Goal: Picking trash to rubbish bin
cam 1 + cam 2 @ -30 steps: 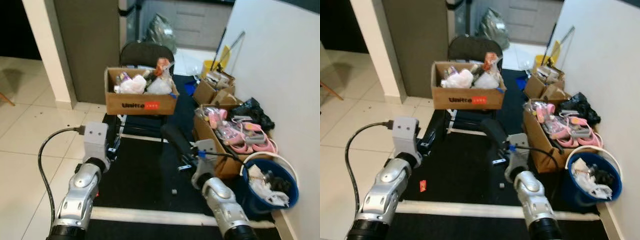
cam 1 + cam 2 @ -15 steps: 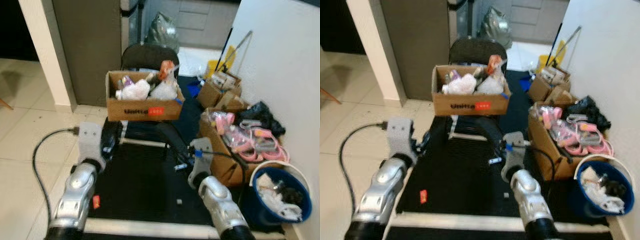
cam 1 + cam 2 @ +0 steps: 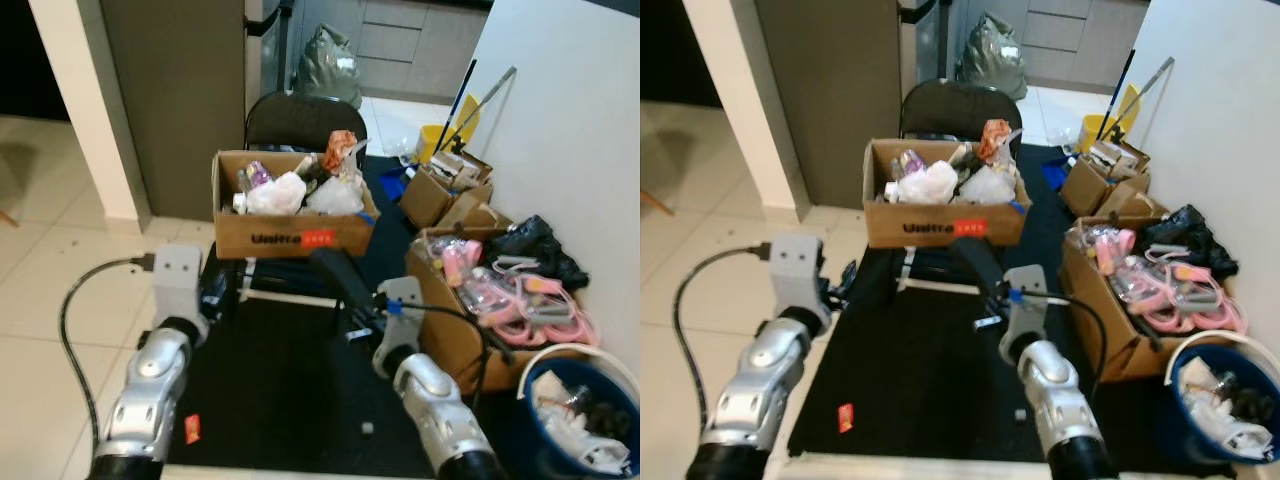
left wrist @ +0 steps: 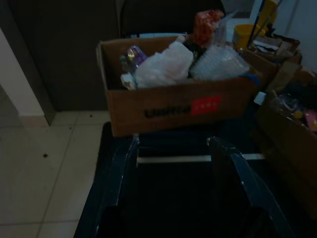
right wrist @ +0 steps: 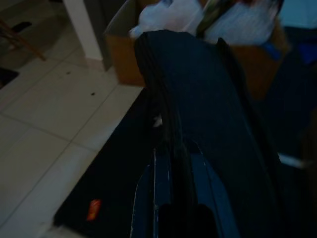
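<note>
We see two arms with rounded, polished silver shells, black at the lowest joints near the frame edge. Left arm (image 3: 150, 385): a pale grey square block at the wrist with two small dark screw holes, and a thick black cable (image 3: 75, 320) looping out from its side. Right arm (image 3: 430, 415): a similar grey block with a blue tag and a thinner black cable (image 3: 460, 320). Left gripper (image 4: 176, 186) and right gripper (image 3: 330, 268) each have long, matte black fingers.
</note>
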Controlling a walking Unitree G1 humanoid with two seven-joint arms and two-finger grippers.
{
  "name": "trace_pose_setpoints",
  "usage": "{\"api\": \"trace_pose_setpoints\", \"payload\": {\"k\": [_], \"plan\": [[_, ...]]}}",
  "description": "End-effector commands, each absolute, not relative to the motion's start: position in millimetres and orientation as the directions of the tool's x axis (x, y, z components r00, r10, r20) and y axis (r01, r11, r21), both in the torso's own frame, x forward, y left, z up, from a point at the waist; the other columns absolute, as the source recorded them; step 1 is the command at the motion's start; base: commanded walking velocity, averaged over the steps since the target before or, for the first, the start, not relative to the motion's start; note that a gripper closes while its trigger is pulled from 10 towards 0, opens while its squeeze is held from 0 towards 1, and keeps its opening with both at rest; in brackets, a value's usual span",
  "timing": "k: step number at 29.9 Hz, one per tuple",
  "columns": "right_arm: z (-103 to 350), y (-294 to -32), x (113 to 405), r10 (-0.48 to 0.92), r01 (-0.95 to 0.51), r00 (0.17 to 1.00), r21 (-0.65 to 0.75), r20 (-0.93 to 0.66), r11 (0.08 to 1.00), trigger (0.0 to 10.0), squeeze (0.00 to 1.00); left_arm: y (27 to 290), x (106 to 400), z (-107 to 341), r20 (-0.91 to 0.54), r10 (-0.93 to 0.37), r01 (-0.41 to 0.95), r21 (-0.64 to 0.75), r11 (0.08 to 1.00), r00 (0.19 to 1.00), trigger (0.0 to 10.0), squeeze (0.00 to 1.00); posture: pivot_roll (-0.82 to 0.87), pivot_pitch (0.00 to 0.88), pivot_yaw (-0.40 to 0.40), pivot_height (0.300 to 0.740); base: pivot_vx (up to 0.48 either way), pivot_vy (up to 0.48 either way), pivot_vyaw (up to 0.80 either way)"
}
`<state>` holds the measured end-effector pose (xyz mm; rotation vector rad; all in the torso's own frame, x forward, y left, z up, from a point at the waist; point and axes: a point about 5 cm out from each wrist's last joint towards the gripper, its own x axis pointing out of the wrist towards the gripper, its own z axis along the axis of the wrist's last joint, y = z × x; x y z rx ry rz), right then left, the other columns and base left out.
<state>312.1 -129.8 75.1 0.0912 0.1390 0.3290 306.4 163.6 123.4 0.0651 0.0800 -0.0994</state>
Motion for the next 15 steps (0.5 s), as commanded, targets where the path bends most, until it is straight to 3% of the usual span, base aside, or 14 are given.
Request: {"api": "trace_pose_setpoints", "payload": {"k": [1,15], "plan": [[78.7,-126.4,312.9,0.334,-0.322,0.937,0.113,-0.101,0.940,10.0,0.00,169.0,304.5,119.3,-0.103,-0.078,0.086,0.070,0.994,0.992,10.0,0.00,-0.03,0.041,-0.090,0.740,0.341,0.000,0.00],[77.0,-132.1,313.7,0.314,-0.306,0.942,0.083,-0.122,0.949,10.0,0.00,166.9,305.0,119.3,-0.099,-0.081,0.088,0.068,0.994,0.992,10.0,0.00,-0.03,0.038,-0.090,0.740,0.337,0.000,0.00]]}}
